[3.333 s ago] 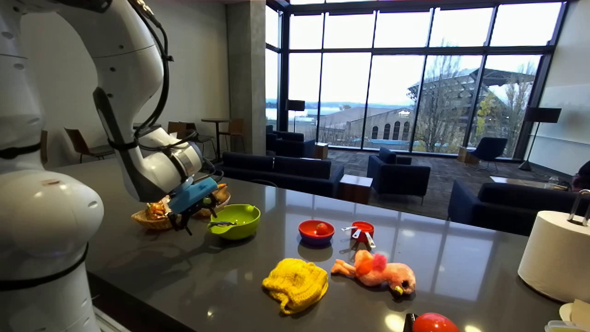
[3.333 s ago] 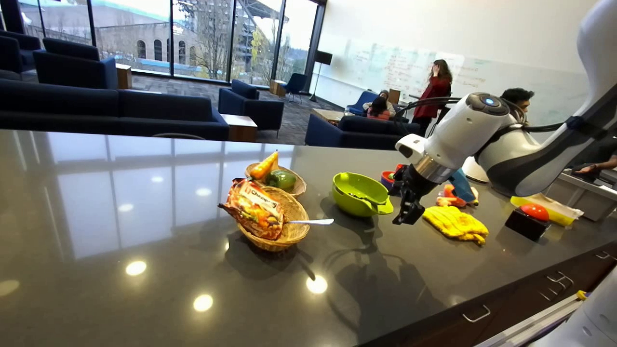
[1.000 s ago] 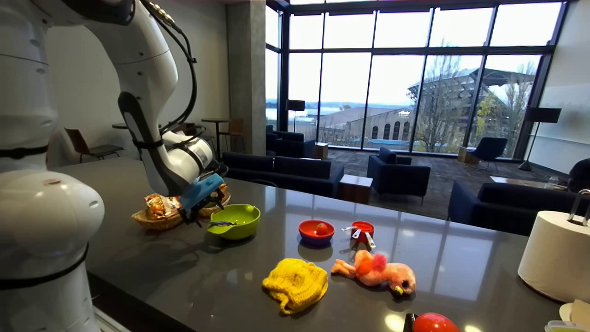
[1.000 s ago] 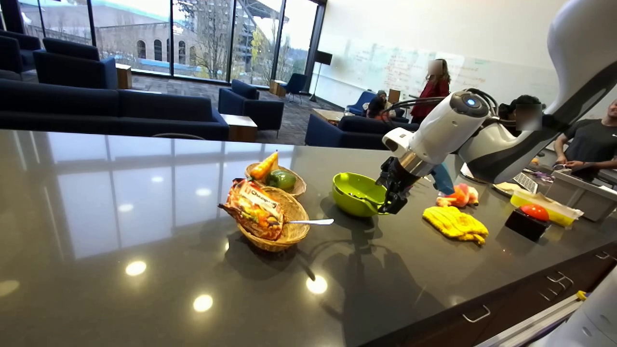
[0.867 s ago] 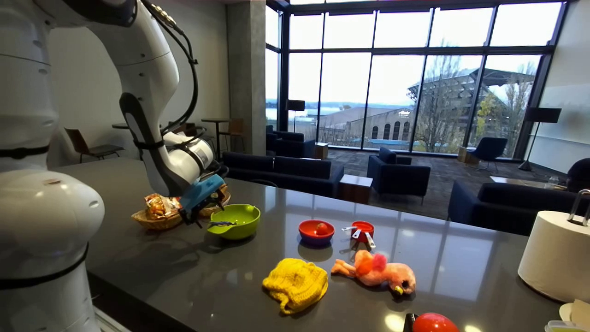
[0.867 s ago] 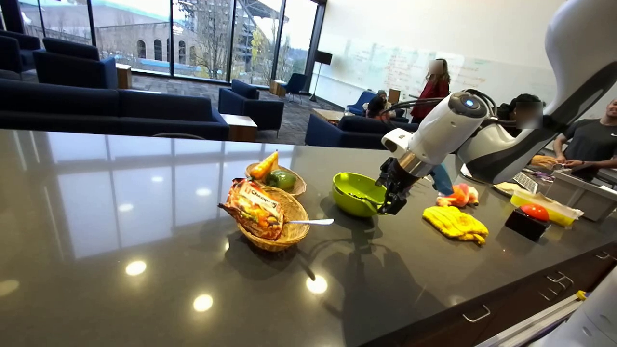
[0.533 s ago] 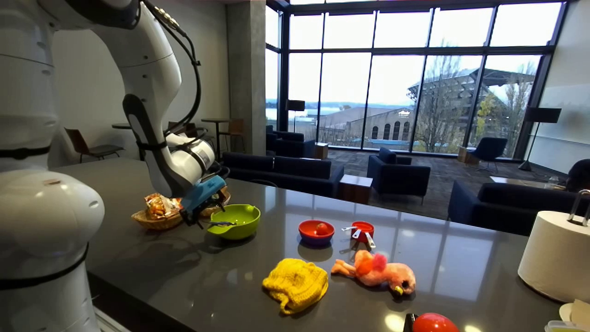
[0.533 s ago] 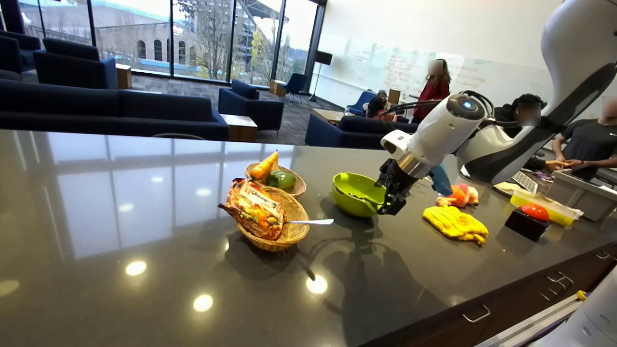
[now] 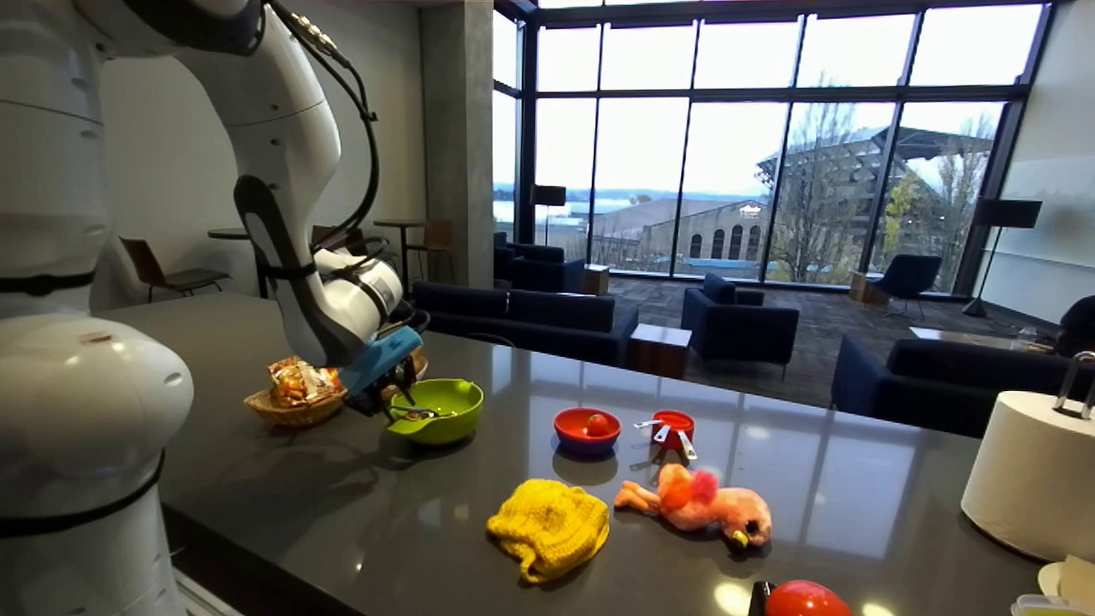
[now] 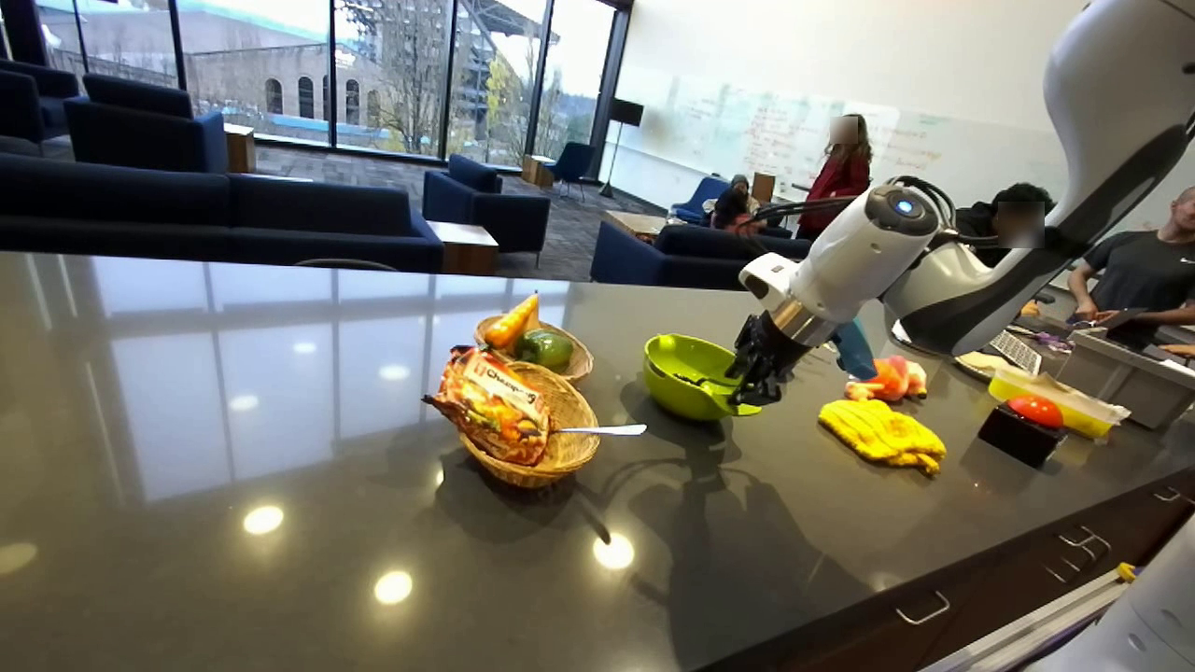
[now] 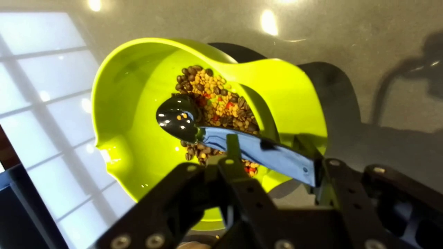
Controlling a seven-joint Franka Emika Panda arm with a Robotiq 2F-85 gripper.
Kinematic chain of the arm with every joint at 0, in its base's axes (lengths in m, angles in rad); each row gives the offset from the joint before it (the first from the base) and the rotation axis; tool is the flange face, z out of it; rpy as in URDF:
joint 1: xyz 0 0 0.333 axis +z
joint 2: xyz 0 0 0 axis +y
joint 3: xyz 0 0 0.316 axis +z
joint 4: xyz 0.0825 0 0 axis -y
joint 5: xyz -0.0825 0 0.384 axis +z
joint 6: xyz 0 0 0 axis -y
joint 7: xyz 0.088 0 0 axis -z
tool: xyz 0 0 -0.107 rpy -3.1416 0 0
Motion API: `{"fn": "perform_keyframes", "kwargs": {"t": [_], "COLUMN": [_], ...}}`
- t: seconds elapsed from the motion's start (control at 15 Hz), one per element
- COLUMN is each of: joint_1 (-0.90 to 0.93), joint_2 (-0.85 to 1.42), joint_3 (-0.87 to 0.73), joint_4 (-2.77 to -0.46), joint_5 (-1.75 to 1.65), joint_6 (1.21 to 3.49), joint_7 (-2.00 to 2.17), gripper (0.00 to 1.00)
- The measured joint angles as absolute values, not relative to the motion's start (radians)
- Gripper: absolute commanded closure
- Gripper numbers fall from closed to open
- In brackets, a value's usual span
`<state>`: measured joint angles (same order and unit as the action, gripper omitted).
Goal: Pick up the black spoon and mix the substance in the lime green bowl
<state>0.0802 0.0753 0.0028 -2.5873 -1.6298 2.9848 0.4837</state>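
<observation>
"Where's the lime green bowl point(image 9: 458, 419) sitting?"
"In an exterior view, inside the bench's point(image 9: 402, 522) far edge."
"The yellow cloth point(image 10: 882, 434)?"
"In an exterior view, lying closer to the near edge."
"Wrist view?"
"The gripper point(image 11: 270, 147) is hanging, fingers apart, at the black spoon point(image 11: 177, 119) resting in the bowl."

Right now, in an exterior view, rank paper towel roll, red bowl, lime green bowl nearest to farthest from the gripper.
1. Lime green bowl, below the gripper
2. Red bowl, picture's lower middle
3. Paper towel roll, picture's right edge
</observation>
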Motion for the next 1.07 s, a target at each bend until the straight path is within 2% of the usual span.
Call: {"fn": "perform_keyframes", "kwargs": {"t": [0.13,1.07], "joint_1": [0.08,0.08], "joint_2": [0.076,0.077], "joint_3": [0.001,-0.007], "joint_4": [-2.586,-2.579], "joint_5": [-1.633,-1.532], "joint_6": [2.985,2.989], "joint_7": [0.488,0.436], "gripper": [0.98,0.99]}}
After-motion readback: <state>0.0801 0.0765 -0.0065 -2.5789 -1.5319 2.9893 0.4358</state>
